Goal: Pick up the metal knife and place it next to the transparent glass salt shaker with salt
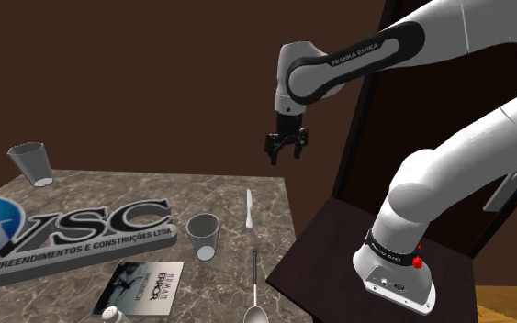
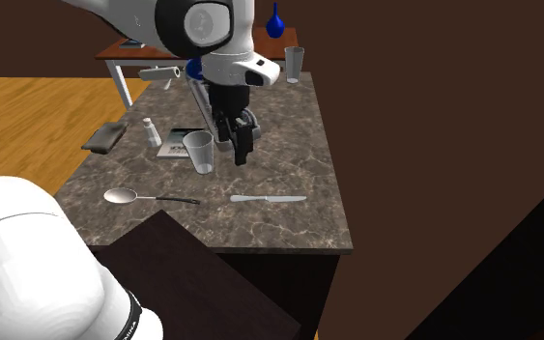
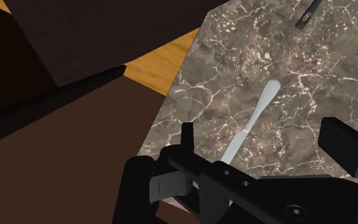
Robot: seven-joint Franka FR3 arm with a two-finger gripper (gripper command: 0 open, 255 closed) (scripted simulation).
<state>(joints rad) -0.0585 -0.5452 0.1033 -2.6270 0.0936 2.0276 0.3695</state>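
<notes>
Marbled tabletop (image 1: 201,188) bears a thin, stiff, likely slippery knife (image 1: 248,208) mid-frame; gripper (image 1: 286,153) above, jaws spread, should pinch its narrow sides.

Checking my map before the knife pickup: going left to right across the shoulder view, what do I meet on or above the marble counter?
far glass → dark card → near glass → knife → pincer. Left out for overlap: sign, salt shaker, spoon.

light: dim, even | arm (image 1: 449,174): brightest, soft sheen | wall (image 1: 109,73): dark brown
</notes>
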